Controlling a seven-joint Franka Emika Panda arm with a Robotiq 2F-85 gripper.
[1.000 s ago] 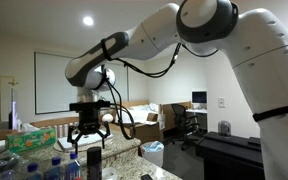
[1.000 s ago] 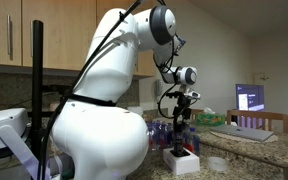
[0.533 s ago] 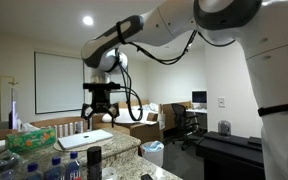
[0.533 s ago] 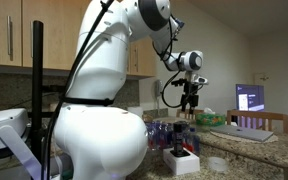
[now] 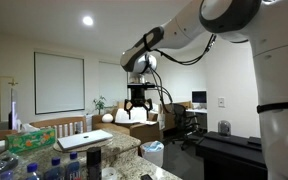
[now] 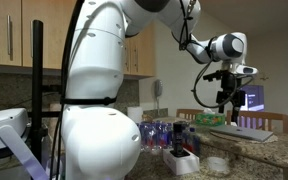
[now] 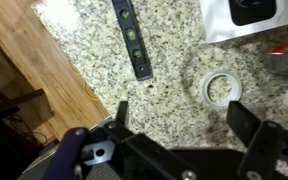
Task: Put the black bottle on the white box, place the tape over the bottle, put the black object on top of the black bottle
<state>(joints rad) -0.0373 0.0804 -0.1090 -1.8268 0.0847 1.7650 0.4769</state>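
Over the speckled granite countertop (image 7: 174, 60): white arm (image 5: 229, 25) stretched out high, gripper (image 5: 137, 103) well above the surface, jaws spread wide, nothing between them. White box (image 7: 212, 22) sits in the wrist view's top right corner. Black bottle (image 7: 256, 10) stands on it, seen from above, well apart from the jaws, beyond the finger (image 7: 246, 125) nearer that corner. Tape ring (image 7: 221, 90) lies flat on the stone between box and that finger, touching neither. Black level (image 7: 132, 38) lies apart, toward upper left.

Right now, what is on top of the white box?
The black bottle stands on the white box. The tape ring lies on the counter nearby, not over the bottle. The box top under the bottle is hidden.
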